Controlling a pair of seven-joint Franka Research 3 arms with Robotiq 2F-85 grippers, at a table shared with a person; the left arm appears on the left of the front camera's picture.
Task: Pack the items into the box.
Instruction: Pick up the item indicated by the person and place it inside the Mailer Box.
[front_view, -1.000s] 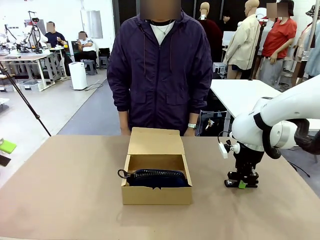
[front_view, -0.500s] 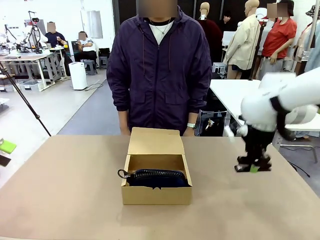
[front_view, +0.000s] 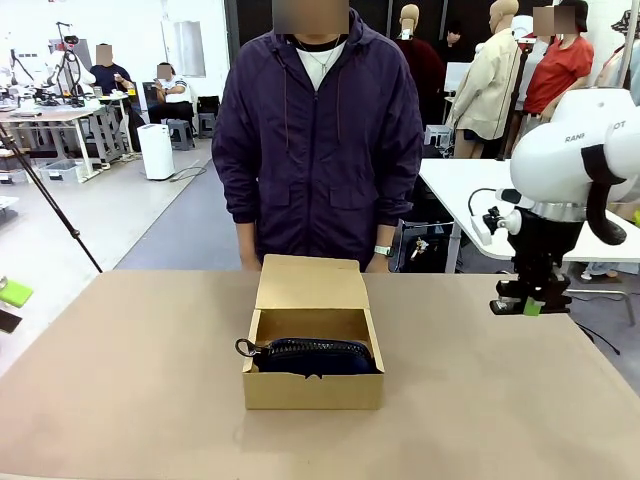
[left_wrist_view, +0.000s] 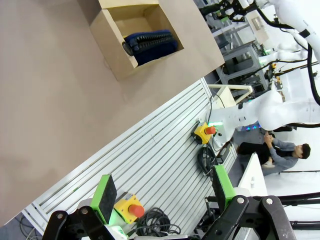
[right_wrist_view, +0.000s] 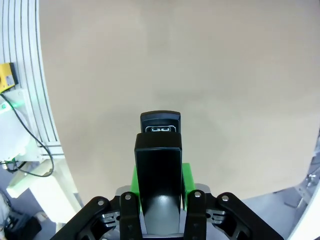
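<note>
The right hand (front_view: 522, 306) is pinching the black stapler (right_wrist_view: 159, 150) clear above the bench's (front_view: 150, 400) right edge, likely for carrying to the mid-bench cardboard box (front_view: 313, 390), where the navy pouch (front_view: 315, 353) is lying; the left hand (left_wrist_view: 165, 189) is hanging spread

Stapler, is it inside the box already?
No, the stapler is clamped in the right claw, held above the table off to the side of the box.

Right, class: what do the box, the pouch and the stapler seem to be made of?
Box: plain brown cardboard, matt; thin folded walls, creased flap.
Pouch: probably dark navy fabric; soft, ribbed look.
Stapler: glossy black plastic or painted metal; smooth sheen.
</note>
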